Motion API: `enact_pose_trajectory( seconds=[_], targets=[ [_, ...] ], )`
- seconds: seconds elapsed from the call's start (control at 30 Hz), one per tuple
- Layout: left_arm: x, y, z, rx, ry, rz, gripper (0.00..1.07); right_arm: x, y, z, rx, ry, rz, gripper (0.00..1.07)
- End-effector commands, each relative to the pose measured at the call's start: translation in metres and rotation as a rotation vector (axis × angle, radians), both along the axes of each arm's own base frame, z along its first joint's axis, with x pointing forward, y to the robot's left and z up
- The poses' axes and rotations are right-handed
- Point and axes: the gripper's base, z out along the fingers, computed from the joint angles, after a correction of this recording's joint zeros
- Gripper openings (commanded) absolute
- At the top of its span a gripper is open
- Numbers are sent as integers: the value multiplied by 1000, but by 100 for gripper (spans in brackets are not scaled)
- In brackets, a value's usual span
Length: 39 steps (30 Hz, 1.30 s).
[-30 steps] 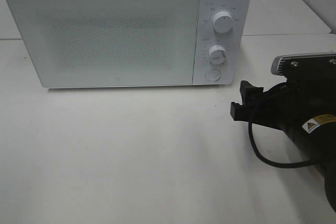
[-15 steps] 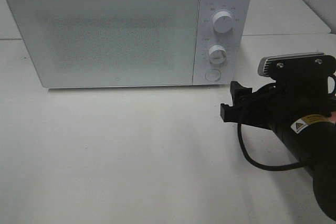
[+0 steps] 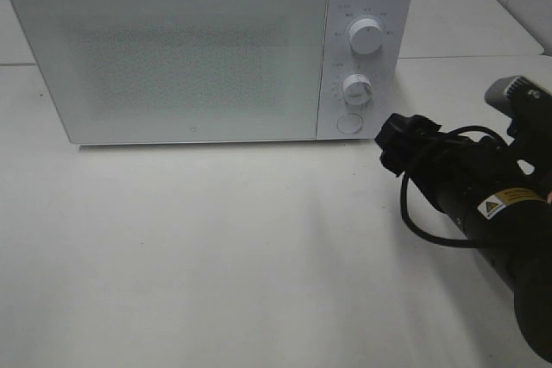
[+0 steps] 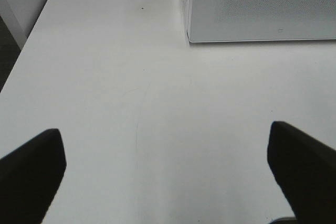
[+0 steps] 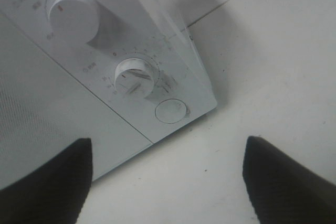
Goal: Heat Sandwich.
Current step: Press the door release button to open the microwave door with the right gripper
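Right arm (image 3: 483,204) posed at the control panel of the white box-shaped microwave oven (image 3: 190,49). I hold the right jaws parted and empty, aimed at the round white push button (image 5: 171,112) in the panel's lower corner, just below the lower white rotary dial (image 5: 135,76). I judge this pose suits pressing the door release. The frosted door (image 3: 172,53) is shut. The sandwich appears in no view, and I cannot tell whether it lies behind that door. The left jaws, spread fully and gripping nothing, hang over the white worktop (image 4: 131,103), well apart from the oven; by my reckoning that keeps them out of the door's swing. A black cable (image 3: 423,230) loops beside the right arm, and nothing else stands near the approach.
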Motion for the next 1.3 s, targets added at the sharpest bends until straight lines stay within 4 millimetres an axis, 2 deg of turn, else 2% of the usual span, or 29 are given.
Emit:
enact_pose_trajectory(
  seconds=[0.03,0.13,0.2,0.3,0.37,0.43,0.53,0.57,0.6,0.63,0.77,0.8,0.87,1.3],
  targets=[
    [-4,0,-1,-5,-28,-2,101,1,2,2,187,3,-49,76],
    [-4,0,-1,-5,-28,-2,101,1,2,2,397,19,-108,75],
    [-4,0,-1,-5,-28,-2,101,1,2,2,438,23,-120,74],
    [-4,0,-1,-5,-28,-2,101,1,2,2,644,41,-179,67],
    [-4,0,-1,-5,-28,-2,101,1,2,1,682,48,-191,65],
    [-4,0,-1,-5,-28,-2,101,0,2,-1,808,87,-237,55],
    [-4,0,-1,-5,-28,-2,101,-1,3,-3,886,117,-268,46],
    [-4,0,-1,-5,-28,-2,101,-1,3,-5,954,143,-297,36],
    [-4,0,-1,-5,-28,-2,101,-1,3,-5,975,149,-306,31],
    [-4,0,-1,-5,-28,-2,101,-1,3,-5,975,149,-306,31],
    [-4,0,-1,-5,-28,-2,101,-2,3,-7,986,165,-315,8],
    [-4,0,-1,-5,-28,-2,101,-2,3,-7,986,165,-315,8],
    [-4,0,-1,-5,-28,-2,101,-2,3,-7,963,165,-306,0],
    [-4,0,-1,-5,-28,-2,101,-2,6,-7,908,176,-260,1]
  ],
)
